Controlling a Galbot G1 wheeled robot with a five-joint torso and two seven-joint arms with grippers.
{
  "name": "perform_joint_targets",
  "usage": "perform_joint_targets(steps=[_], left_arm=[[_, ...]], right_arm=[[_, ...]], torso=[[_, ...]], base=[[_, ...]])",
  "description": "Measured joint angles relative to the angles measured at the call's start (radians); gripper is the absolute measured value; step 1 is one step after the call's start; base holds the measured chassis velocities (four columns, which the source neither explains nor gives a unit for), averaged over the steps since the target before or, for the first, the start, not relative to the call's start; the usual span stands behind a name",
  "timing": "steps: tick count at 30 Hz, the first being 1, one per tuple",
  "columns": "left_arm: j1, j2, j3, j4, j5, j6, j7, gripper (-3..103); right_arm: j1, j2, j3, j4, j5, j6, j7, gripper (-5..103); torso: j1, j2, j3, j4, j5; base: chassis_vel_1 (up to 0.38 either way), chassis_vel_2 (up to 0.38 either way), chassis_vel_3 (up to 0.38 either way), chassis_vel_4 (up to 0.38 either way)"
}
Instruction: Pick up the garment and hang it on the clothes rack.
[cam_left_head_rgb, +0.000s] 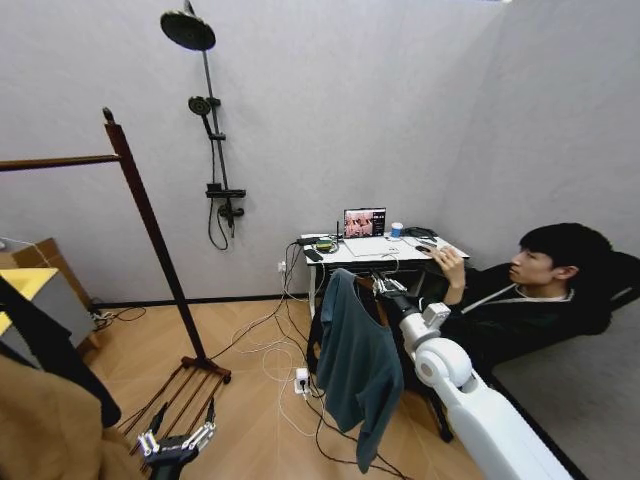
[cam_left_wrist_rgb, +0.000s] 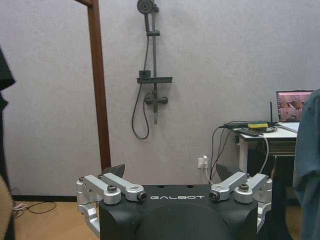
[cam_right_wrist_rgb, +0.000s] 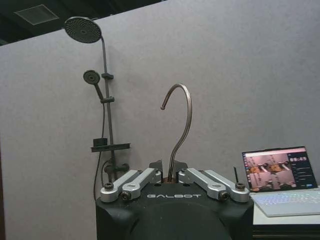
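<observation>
Right gripper (cam_right_wrist_rgb: 170, 176) fingers (cam_right_wrist_rgb: 197, 178) clamped on garment (cam_left_head_rgb: 357, 372) hanger.

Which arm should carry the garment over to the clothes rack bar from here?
Right. The right gripper is already shut on the hanger's metal hook, with the garment hanging below it. The left gripper sits open and empty, low near the clothes rack.

The head camera looks forward and down from high up, wide across the room. Each wrist camera sits just behind its own end effector — left (cam_left_wrist_rgb: 170, 176), right (cam_right_wrist_rgb: 170, 176) — facing level at the grey wall. All three share the shower stand (cam_left_head_rgb: 210, 130) and apparently the same laptop (cam_left_head_rgb: 364, 222).
</observation>
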Motion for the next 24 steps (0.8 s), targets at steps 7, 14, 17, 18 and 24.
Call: perform_joint_targets(steps=[7,14,17,18,24], left_arm=[[0.000,0.000,0.000,0.000,0.000,0.000,0.000,100],[0.000,0.000,0.000,0.000,0.000,0.000,0.000,100],[0.000,0.000,0.000,0.000,0.000,0.000,0.000,100],[0.000,0.000,0.000,0.000,0.000,0.000,0.000,100],[0.000,0.000,0.000,0.000,0.000,0.000,0.000,100]], right_arm=[[0.025,-0.001,-0.013,-0.002,0.013,0.004,-0.012,10],[0.043,-0.001,-0.020,0.005,0.033,0.006,-0.012,10],[0.021,0.000,-0.009,0.013,0.039,0.008,-0.017,10],[0.021,0.000,-0.009,0.013,0.039,0.008,-0.017,10],[-0.011,-0.009,0.023,0.027,0.050,0.012,-0.049,10]], torso=[[0.000,0.000,0.000,0.0000,-0.0002],[0.000,0.000,0.000,0.0003,-0.0002],[0.000,0.000,0.000,0.0001,-0.0001],[0.000,0.000,0.000,0.0001,-0.0001],[0.000,0.000,0.000,0.0000,-0.0002]], base=[[0.090,0.088,0.098,0.094],[0.111,0.125,0.124,0.123],[0.128,0.134,0.124,0.126],[0.144,0.132,0.122,0.129],[0.128,0.126,0.124,0.117]])
